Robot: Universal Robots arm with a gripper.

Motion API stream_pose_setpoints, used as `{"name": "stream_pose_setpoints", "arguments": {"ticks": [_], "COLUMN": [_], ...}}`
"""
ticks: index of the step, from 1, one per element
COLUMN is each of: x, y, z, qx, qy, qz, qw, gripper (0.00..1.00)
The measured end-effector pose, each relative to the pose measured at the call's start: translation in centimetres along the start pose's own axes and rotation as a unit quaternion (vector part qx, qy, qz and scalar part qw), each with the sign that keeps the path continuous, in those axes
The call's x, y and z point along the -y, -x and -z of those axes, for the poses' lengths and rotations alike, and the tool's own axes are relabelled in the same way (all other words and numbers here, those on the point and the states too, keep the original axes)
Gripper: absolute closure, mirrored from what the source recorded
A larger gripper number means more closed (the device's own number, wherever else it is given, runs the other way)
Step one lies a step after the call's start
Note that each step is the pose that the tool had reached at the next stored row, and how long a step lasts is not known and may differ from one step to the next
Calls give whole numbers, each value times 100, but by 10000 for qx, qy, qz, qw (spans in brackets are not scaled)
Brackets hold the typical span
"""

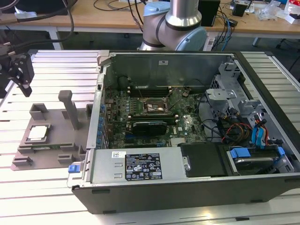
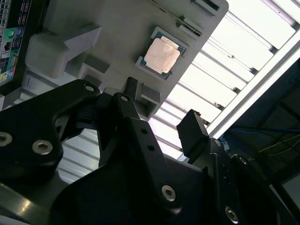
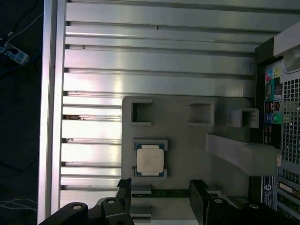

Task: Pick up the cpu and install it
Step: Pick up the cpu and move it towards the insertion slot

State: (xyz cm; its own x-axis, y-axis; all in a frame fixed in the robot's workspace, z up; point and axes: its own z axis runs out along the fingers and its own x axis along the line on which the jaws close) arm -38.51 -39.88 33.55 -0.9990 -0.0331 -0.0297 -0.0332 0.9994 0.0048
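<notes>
Open, empty claw (image 3: 161, 186) near the cpu (image 3: 150, 160), flat in the grey tray (image 3: 187, 150) recess.

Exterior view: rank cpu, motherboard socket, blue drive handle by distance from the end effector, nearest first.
1. cpu, on the grey tray, the exterior view's left, same side as the end effector.
2. motherboard socket, middle of the open case.
3. blue drive handle, the exterior view's right.

Silver arm (image 1: 185, 14), pale blue joint caps (image 1: 154, 11)
Black gripper (image 2: 159, 110), chunky linked fingers (image 2: 190, 129), shiny screws (image 2: 42, 147), hex heads I think.
</notes>
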Motion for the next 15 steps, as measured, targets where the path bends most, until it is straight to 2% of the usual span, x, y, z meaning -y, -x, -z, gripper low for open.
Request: {"name": "stream_pose_setpoints", "arguments": {"ticks": [15], "x": [0], "y": [-2], "z": [-78], "qx": [0], "qy": [0], "qz": [0], "qw": [10000], "gripper": [38]}}
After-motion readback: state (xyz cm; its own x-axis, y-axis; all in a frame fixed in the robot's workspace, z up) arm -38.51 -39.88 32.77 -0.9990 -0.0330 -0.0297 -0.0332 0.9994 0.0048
